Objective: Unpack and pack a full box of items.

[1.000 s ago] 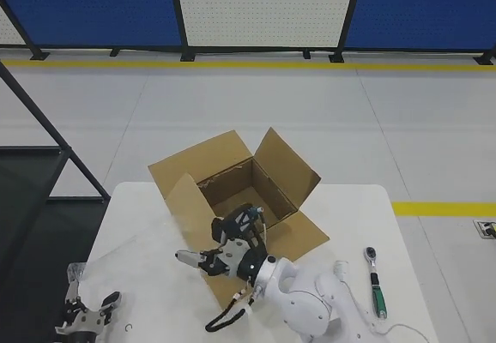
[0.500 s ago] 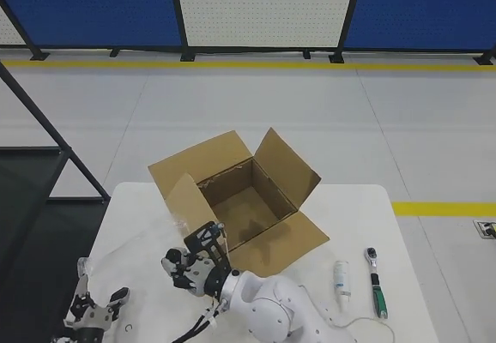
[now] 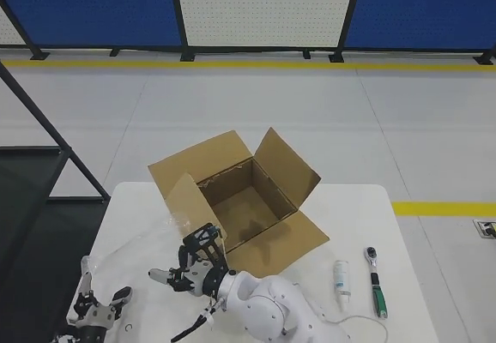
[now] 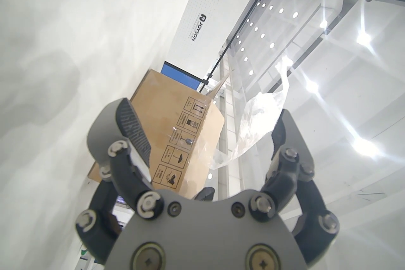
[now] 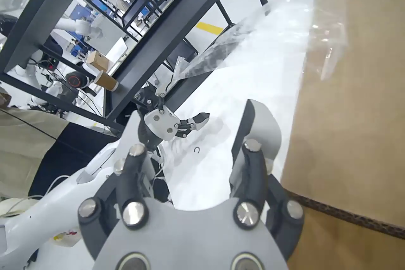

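Right wrist view, right hand (image 5: pixel 193 116) wide open, empty, beside cardboard box (image 5: pixel 348 125).

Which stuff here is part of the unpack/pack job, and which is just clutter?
Job:
cardboard box
white bottle
ratchet wrench
clear plastic bag, likely packing
left pincer and right pincer, both open

Lying about:
small ring on the table
black rack
paper cup on the rack
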Tool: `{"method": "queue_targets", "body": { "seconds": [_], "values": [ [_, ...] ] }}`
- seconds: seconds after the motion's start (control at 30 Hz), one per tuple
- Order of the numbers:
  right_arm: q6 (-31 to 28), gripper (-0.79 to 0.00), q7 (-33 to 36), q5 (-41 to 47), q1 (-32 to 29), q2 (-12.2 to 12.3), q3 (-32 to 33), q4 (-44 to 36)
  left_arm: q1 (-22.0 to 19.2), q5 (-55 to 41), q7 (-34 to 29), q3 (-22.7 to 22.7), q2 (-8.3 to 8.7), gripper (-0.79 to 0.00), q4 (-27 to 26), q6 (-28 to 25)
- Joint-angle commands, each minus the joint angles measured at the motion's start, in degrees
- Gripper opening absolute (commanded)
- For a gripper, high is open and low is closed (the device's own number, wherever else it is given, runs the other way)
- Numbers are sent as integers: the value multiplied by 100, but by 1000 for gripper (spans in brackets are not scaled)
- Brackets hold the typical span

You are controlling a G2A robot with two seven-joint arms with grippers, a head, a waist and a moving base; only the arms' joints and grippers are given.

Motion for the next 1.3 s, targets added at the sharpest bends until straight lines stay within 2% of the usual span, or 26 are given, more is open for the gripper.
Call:
{"method": "queue_targets", "body": {
  "seconds": [0.0,0.23,0.33,0.73,0.8,0.83,0.87,1.03,1.27],
  "values": [
    [-52,0,-126,264,98,-81,-52,289,18,-50,-7,-38,-2,0,25,-16],
    [-593,0,-626,624,415,-406,-498,1156,40,-135,21,-100,-12,0,76,-31],
    [-661,0,-842,167,617,-518,-724,1395,42,-122,32,-98,-17,0,77,-24],
    [-695,0,-933,314,468,-537,-646,1405,13,-95,5,-105,-29,0,44,12],
    [-766,-256,-1013,371,445,-576,-651,1494,14,-109,-9,-125,-29,0,50,10],
    [-764,-354,-1082,372,447,-603,-664,1554,12,-113,-15,-132,-30,0,54,12],
    [-762,-397,-1133,369,450,-623,-677,1590,12,-113,-19,-134,-30,0,59,18],
    [-678,-456,-1669,320,455,-797,-777,1887,4,-109,-29,-147,-34,0,65,38],
    [-486,-468,-2210,494,551,-1081,-870,2344,-7,-84,-59,-148,-38,0,69,64]
  ]
}}
